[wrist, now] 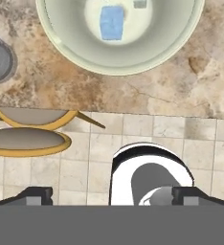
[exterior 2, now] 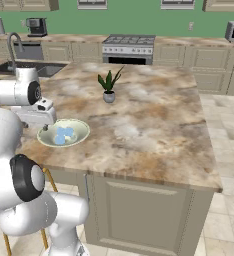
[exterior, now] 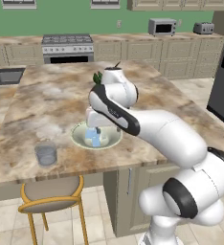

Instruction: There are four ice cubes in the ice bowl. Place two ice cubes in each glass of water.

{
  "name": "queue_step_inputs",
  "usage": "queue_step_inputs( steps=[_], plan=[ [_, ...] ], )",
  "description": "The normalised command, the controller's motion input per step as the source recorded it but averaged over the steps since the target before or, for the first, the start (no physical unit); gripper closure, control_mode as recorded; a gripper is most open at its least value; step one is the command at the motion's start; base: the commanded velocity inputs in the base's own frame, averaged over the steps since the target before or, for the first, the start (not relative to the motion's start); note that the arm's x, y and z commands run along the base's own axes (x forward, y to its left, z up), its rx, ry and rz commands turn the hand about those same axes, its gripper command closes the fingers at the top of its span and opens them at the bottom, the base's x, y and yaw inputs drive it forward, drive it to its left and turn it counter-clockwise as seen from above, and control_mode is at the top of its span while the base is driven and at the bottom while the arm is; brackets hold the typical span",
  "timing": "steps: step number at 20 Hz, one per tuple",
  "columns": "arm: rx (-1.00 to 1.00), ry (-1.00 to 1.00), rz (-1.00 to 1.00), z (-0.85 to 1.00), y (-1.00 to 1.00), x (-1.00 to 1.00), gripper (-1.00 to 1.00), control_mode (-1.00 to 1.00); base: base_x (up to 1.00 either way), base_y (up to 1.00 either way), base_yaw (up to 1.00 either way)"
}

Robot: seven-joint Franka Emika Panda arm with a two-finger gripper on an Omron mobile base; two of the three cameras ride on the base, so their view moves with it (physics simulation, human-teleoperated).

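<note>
- Here, the hand (wrist: 112, 195) hovers released above the ice bowl (exterior: 80, 139), poised for its ice cubes (exterior: 93, 137).
- One glass of water (exterior: 46, 155) waits at the bowl's eight o'clock on the table (exterior: 51, 100).

The wide cream-green ice bowl (exterior: 79, 139) sits upright near the counter's front edge, holding light-blue translucent ice cubes (exterior 2: 64, 135) clustered at its centre, while a clear bluish glass of water (exterior: 46, 154) stands left of the bowl.

- The ice bowl (exterior: 77, 139) sat near the table's (exterior: 47, 100) near edge, ice cubes (exterior: 95, 138) in it.
- A glass of water (exterior: 46, 154) stood left of the bowl.
- A plant pot (exterior 2: 108, 96) stood farther back.
- A stool (exterior: 49, 191) stood below the near edge.
</note>
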Motion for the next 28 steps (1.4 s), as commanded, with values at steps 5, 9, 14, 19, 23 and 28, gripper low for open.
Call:
queue_step_inputs(
  steps=[5,9,14,19,23,28],
  plan=[
    [0.0,0.06,-0.02,-0.38,-0.01,0.0,-1.0,-1.0,0.0,0.0,0.0],
    [-0.01,0.03,-0.02,-0.21,-0.15,0.0,-1.0,-1.0,0.0,0.0,0.0],
    [-0.06,0.0,0.0,-0.05,-0.13,0.0,-1.0,-1.0,0.0,0.0,0.0],
    [-0.08,0.0,-0.02,-0.15,-0.08,0.16,-1.0,-1.0,0.0,0.0,0.0],
    [-0.06,0.0,-0.07,-0.15,0.0,0.38,-1.0,-1.0,0.0,0.0,0.0],
    [-0.05,0.0,-0.07,-0.14,0.0,0.37,-1.0,-1.0,0.0,0.0,0.0]
  ],
)
